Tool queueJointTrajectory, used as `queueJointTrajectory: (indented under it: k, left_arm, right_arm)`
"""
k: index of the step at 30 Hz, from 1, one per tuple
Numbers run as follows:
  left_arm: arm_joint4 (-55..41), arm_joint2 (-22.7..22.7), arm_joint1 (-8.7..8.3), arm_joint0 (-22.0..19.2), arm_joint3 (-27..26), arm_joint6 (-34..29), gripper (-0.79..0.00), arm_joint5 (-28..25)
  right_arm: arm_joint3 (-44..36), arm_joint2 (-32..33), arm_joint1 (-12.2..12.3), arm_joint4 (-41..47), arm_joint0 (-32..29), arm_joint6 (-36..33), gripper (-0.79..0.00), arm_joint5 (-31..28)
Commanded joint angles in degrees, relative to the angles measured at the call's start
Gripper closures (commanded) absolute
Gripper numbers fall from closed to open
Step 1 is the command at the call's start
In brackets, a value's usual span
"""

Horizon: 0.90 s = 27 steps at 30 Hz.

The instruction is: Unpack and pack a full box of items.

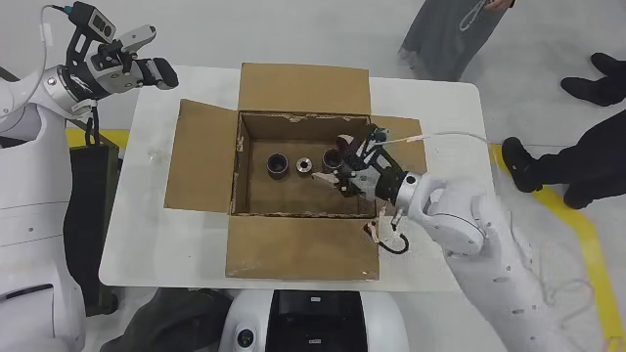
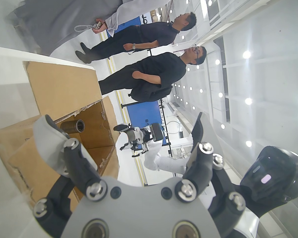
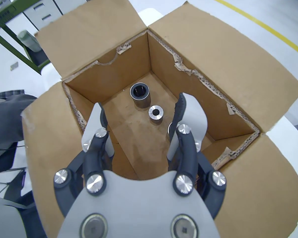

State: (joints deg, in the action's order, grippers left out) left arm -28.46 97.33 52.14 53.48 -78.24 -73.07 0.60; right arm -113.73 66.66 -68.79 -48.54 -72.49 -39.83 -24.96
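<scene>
– Three metal pieces in the box (image 1: 303,88), is that the count?
– Three, yes; they stand upright in a row on its floor; a dark sleeve (image 3: 139,92) is at the end toward the left arm, a small silver bush (image 3: 156,113) is just beside it, and a third piece (image 3: 170,128) is at the other end, half hidden behind a finger of the right gripper (image 3: 140,105).
– And the box itself?
– It sits open in the middle of the white table (image 1: 147,215); all four flaps are folded outward and some tilt upward; the cardboard is torn and ragged along the rim; bare brown floor shows in front of the row.
– Where does the right gripper stand?
– It is over the right end of the opening, tilted down toward the row; its fingers are spread apart with nothing between them; from above it hangs close over the third piece, but I cannot tell whether it touches it.
– What of the left gripper (image 1: 164,73)?
– It is raised near the table's far left corner, well apart from the box; its fingers are splayed wide and it carries nothing; its wrist camera looks sideways across the box and catches the sleeve inside.
– Is anything lying outside the box?
– I can make out none of the metal pieces on the tabletop; all three are within the walls.
</scene>
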Motion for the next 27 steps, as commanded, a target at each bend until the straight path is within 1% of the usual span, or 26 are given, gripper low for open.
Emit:
queueJointTrajectory:
  k: [1,3,5,6,7,15,21,27]
  left_arm:
    - [0.00,0.00,0.00,0.00,0.00,0.00,-0.785,0.00]
    - [0.00,0.00,0.00,0.00,0.00,0.00,-0.785,0.00]
    - [0.00,0.00,0.00,0.00,0.00,0.00,-0.785,0.00]
    - [0.00,0.00,0.00,0.00,0.00,0.00,-0.785,0.00]
    - [0.00,0.00,0.00,0.00,0.00,0.00,-0.785,0.00]
    - [0.00,0.00,0.00,0.00,0.00,0.00,-0.785,0.00]
    - [0.00,0.00,0.00,0.00,0.00,0.00,-0.785,0.00]
    - [0.00,0.00,0.00,0.00,0.00,0.00,-0.785,0.00]
  right_arm:
    - [-0.86,3.00,0.41,2.94,-1.36,0.30,-0.603,-1.12]
    - [-1.67,5.91,0.88,5.56,-3.13,0.55,-0.637,-2.54]
    - [-1.93,8.09,1.28,8.65,-4.68,0.38,-0.696,-4.27]
    - [-1.71,9.37,1.49,10.20,-5.22,0.05,-0.727,-4.94]
    - [-1.43,10.45,1.69,12.09,-5.71,-0.48,-0.785,-5.78]
    - [3.85,16.77,3.20,26.12,-7.10,-6.20,-0.785,-10.77]
    - [8.50,21.95,4.32,33.96,-7.83,-9.32,-0.785,-10.61]
    - [13.66,25.63,5.28,40.90,-8.32,-11.73,-0.785,-11.43]
